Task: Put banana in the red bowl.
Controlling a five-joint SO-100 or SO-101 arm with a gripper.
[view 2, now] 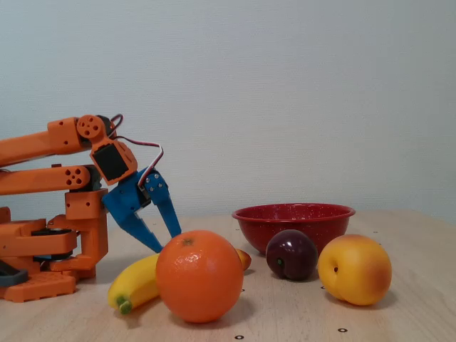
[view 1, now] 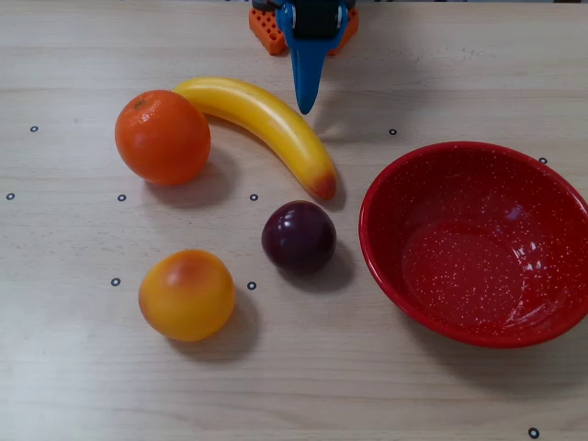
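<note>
The yellow banana (view 1: 262,121) lies on the table at upper middle in the overhead view, its reddish tip toward the red bowl (view 1: 432,175) at the right. In the fixed view the banana (view 2: 137,283) lies mostly behind an orange, and the red bowl (view 2: 293,217) stands at the back. My blue gripper (view 1: 306,103) hangs just beyond the banana's far side. In the fixed view the gripper (view 2: 165,242) is open and empty, its tips a little above the banana.
An orange (view 1: 163,137) touches the banana's stem end. A dark purple plum (view 1: 299,237) sits between banana tip and bowl. A yellow-orange peach (view 1: 186,295) lies at front left. The orange arm base (view 2: 43,242) stands at the left of the fixed view.
</note>
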